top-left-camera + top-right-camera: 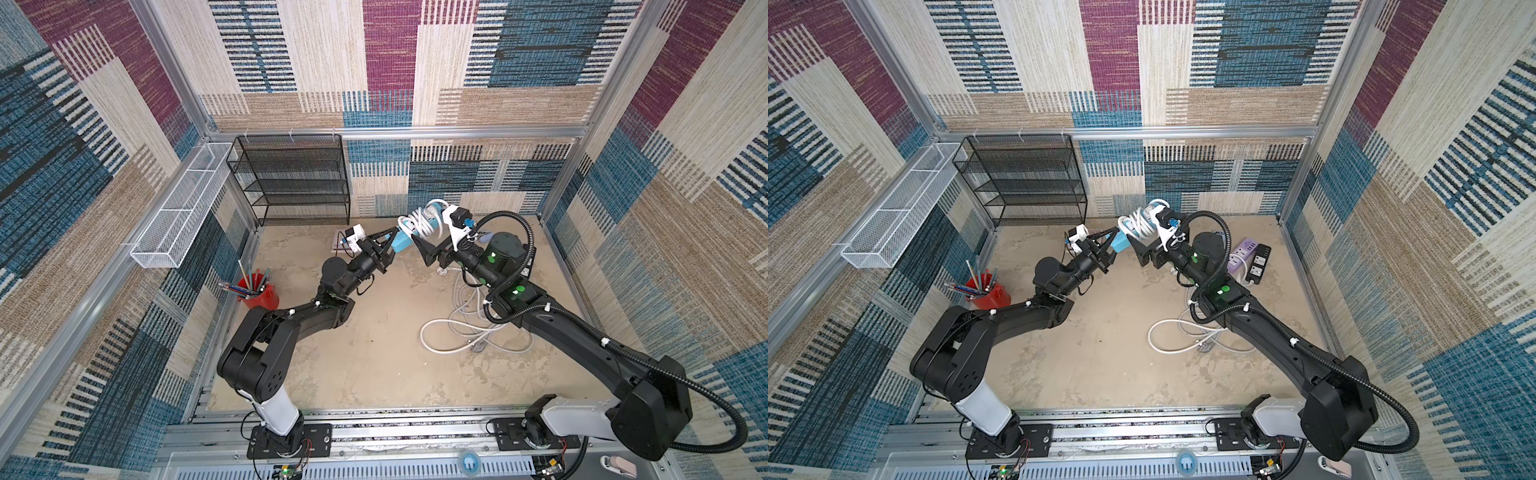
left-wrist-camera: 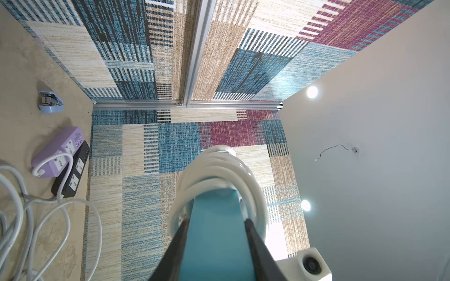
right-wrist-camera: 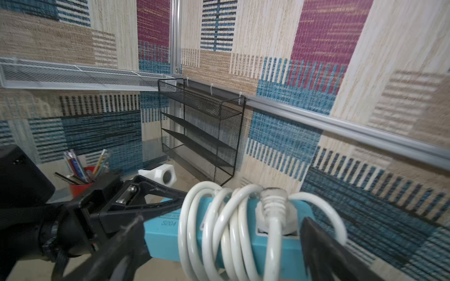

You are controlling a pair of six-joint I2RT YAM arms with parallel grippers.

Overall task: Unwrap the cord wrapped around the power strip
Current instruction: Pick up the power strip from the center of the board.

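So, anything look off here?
The white plug looks pushed into a socket on the blue power strip, amid the wound cord, so unwinding may snag there. Loose white cables also lie tangled on the table.

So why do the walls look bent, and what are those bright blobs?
In both top views the straight frame posts splay outward, a wide-lens effect; in the left wrist view two ceiling lights glare white; in the right wrist view the nearby left arm looks soft.
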